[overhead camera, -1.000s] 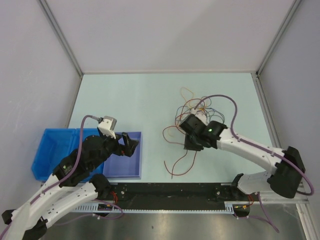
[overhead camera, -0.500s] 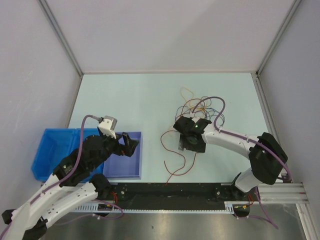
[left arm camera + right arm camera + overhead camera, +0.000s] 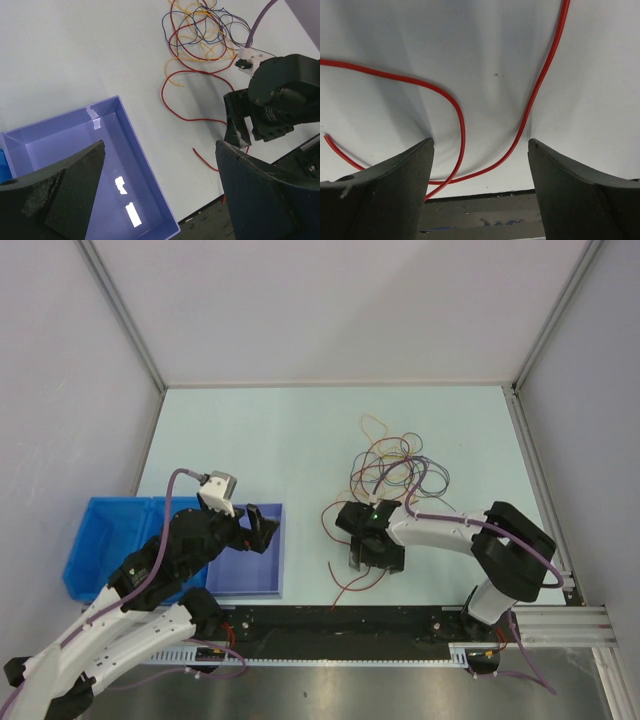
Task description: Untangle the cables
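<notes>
Your right gripper (image 3: 368, 555) has swung off the tangle of cables (image 3: 395, 460), which sits toward the far right of the table (image 3: 250, 440). It has come back toward the near edge and hangs wide open and empty over the loose red wire (image 3: 461, 130), with two runs of that wire lying between its fingers. I read this as lining up a grab to draw the red strand clear, the knot itself unsorted, while your left gripper (image 3: 262, 525) has not moved: spread open, holding nothing, above the purple tray (image 3: 250, 575).
</notes>
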Action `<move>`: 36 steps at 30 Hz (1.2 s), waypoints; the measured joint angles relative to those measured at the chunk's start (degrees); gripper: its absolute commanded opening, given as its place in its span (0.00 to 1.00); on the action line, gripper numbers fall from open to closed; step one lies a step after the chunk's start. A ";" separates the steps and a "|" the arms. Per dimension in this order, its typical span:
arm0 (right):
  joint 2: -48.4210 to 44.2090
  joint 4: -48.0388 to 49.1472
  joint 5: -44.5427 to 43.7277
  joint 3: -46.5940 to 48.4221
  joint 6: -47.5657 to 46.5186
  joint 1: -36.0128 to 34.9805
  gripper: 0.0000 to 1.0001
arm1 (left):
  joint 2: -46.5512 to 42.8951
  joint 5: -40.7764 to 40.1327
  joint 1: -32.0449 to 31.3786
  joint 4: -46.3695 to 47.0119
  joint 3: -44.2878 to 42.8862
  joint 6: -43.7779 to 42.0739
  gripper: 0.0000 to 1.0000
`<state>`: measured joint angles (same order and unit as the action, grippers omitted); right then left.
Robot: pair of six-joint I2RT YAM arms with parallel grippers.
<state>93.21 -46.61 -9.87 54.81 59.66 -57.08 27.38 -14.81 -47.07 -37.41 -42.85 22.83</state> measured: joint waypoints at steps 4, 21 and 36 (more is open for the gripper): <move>-0.02 0.92 0.37 -0.74 3.50 -1.95 0.69 | 0.00 0.00 0.00 0.00 0.00 0.00 0.97; -3.96 2.99 0.04 -5.03 9.99 -3.93 0.00 | -0.92 -0.07 0.00 -0.02 0.00 0.00 0.96; -21.53 -3.23 -4.50 0.28 8.39 -2.89 0.00 | -1.27 -0.07 0.00 0.00 0.00 0.00 0.96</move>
<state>71.68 -49.84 -14.37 55.09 68.05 -59.96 26.11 -14.87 -47.07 -37.41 -42.85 22.83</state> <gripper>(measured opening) 0.021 0.958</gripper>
